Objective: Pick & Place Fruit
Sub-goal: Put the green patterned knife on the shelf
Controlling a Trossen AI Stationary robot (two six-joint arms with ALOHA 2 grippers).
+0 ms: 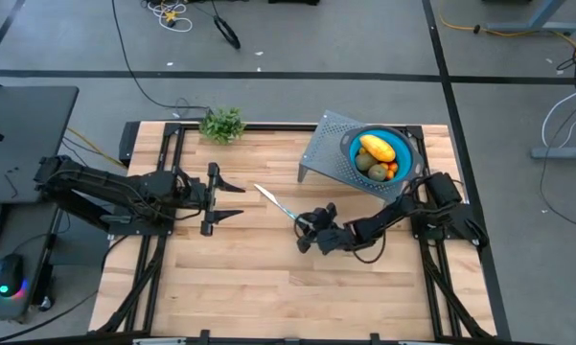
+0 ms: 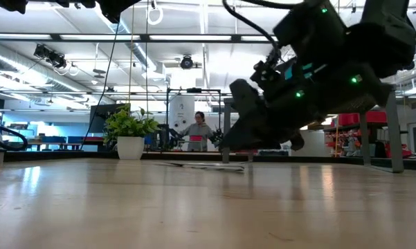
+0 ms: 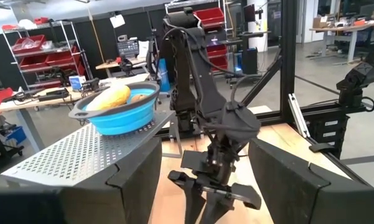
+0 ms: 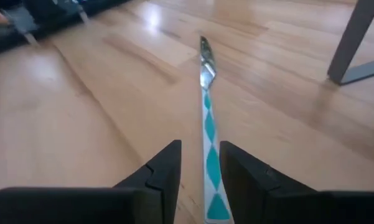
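Straddled by the right gripper (image 4: 199, 168), its fingers slightly apart and unclamped, a knife (image 4: 206, 112) lies flat. From above, fruit (image 1: 378, 153) is seen in a blue bowl (image 1: 406, 146); the left gripper (image 1: 232, 198) waits open. Fingers should be centred on the handle before closing.

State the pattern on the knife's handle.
Teal and white diamonds on the knife; right wrist view shows it best.

A slim flat knife (image 2: 201, 165) lies on the pale wooden table (image 2: 194, 207), with the dark right gripper (image 2: 230, 144) low just beside it.
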